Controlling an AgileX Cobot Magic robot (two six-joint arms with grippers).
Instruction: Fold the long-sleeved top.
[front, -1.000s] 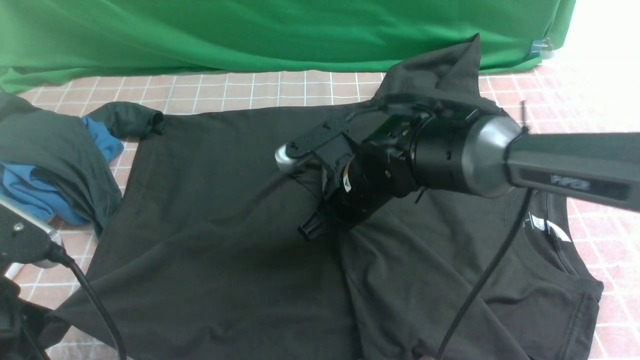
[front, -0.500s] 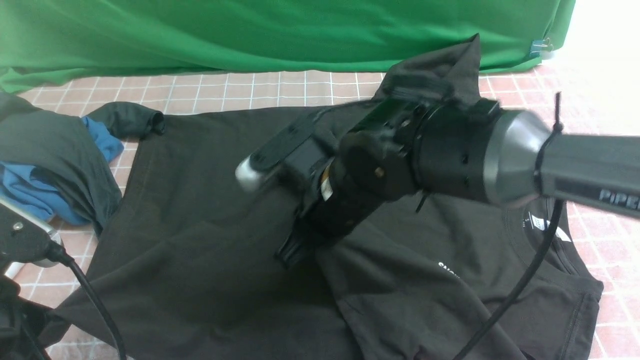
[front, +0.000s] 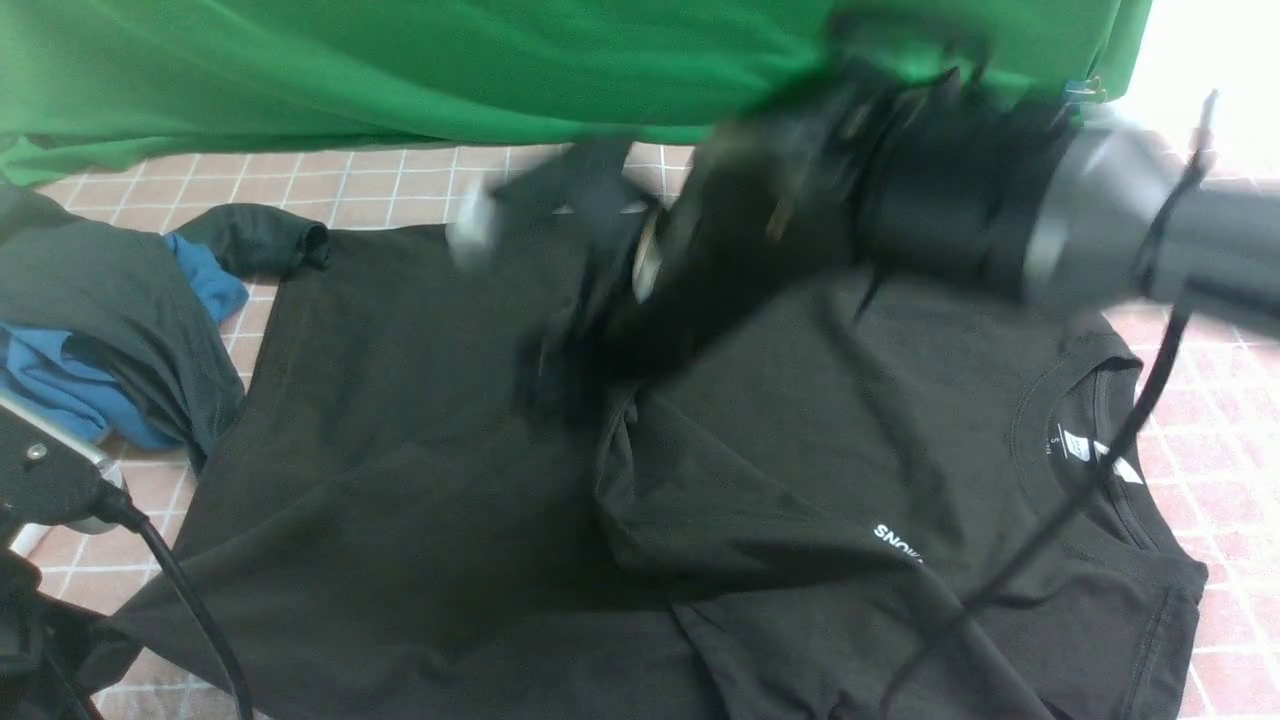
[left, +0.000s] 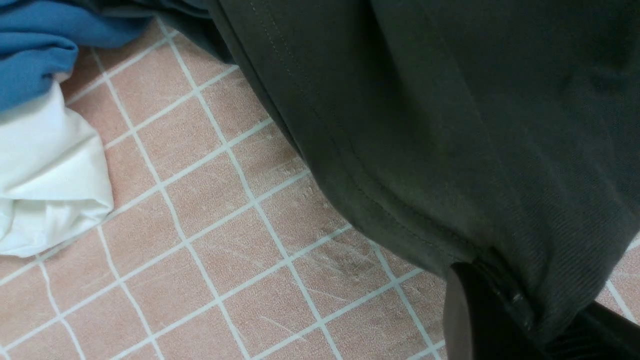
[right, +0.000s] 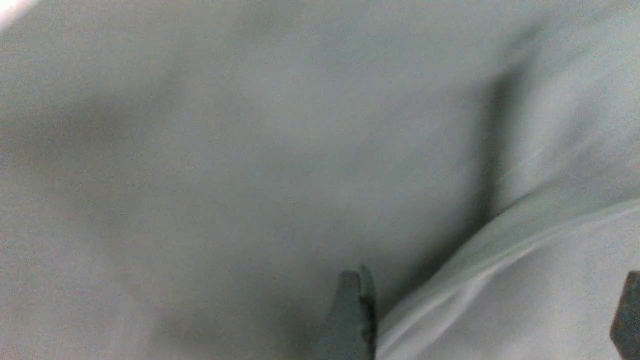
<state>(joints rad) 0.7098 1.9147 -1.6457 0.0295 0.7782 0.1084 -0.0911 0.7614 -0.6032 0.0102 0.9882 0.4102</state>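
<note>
1. Front view: the long-sleeved top (front: 420, 420) lies spread over the middle of the pink tiled table (front: 400, 180). Its round neck (front: 1085, 445) is to the right and its hem (front: 300, 240) is at the left. A fold of it lies across the near middle, beside the white lettering (front: 897, 540). The right gripper (front: 505, 300) hangs over the top's far middle, too blurred here to read. A dark grey garment (front: 100, 290) bunched with blue cloth (front: 60, 390) sits at the left, and a green backdrop (front: 400, 60) hangs behind.
2. Left wrist view: the left gripper (left: 465, 320) is closed, with the top's stitched hem running into it. Both dark fingers show. White cloth (left: 45, 190) lies on the tiles nearby.
3. Right wrist view: the right gripper's two fingers (right: 350, 310) stand wide apart over the top's cloth and hold nothing.
</note>
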